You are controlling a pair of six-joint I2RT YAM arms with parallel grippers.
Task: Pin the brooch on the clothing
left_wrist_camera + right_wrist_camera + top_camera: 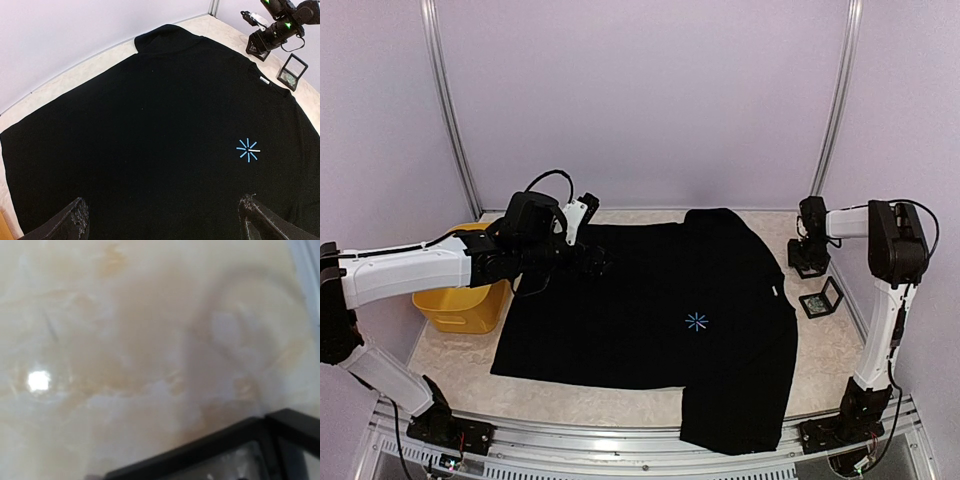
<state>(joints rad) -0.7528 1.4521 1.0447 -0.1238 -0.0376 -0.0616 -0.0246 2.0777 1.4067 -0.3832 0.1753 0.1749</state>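
Top external: shirt (650,310) is laid flat on the table (820,350); right gripper (808,262) is held beside a black-framed box (822,298), its jaws unreadable. Left wrist: left gripper (165,225) is spread wide above the shirt. Right wrist: only the blurred table and a box corner are shown. A green brooch can be made out in a second box, and a mis-aimed grasp could tip the box.

A beige marbled surface (600,400) is covered across its middle by a black shirt (650,290), spread flat with the collar toward 3 o'clock and one sleeve carried over the edge at 6 o'clock. A yellow bin (460,305) is set at 9 o'clock, a small black-framed case (820,299) at 3 o'clock.
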